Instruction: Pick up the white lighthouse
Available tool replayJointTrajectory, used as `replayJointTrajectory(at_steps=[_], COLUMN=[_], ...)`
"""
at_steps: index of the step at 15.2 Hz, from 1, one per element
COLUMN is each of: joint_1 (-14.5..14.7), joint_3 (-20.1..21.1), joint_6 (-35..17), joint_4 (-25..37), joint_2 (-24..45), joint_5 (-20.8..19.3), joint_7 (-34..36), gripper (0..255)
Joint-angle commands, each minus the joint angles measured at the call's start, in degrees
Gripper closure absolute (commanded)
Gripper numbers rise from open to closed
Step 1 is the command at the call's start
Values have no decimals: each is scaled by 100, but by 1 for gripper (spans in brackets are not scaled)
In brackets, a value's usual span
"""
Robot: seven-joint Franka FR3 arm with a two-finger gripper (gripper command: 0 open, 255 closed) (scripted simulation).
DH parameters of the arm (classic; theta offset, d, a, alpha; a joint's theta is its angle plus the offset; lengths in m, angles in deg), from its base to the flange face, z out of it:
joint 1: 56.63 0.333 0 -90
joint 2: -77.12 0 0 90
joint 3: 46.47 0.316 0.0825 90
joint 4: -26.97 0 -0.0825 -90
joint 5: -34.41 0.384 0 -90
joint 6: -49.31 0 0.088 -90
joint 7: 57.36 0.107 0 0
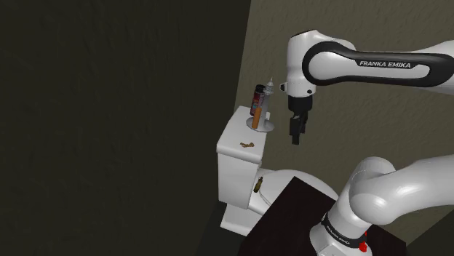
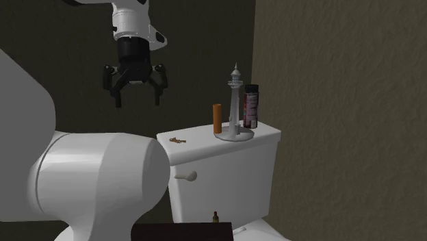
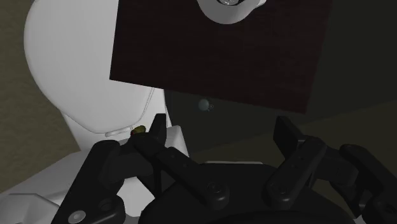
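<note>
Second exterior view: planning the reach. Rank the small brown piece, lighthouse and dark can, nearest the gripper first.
1. Small brown piece, left on the tank lid.
2. Lighthouse, toward the lid's right.
3. Dark can, behind it, by the wall.

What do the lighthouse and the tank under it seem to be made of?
Lighthouse: pale grey with soft highlights on its round base, perhaps glazed ceramic or metal; the look leaves it open. Tank: smooth, even white, likely porcelain.
</note>
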State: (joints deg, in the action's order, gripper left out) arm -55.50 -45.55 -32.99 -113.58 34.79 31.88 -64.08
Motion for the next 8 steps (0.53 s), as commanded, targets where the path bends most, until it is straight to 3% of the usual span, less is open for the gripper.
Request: replayJointTrajectory(at_steps=[1, 8], joint_1=[0, -115], joint_3=[0, -951], joint_6=[0, -671], joint_4=[0, 445], joint_2=[0, 495], joint_5=[0, -630], joint_7=[0, -1483], gripper=[0, 0])
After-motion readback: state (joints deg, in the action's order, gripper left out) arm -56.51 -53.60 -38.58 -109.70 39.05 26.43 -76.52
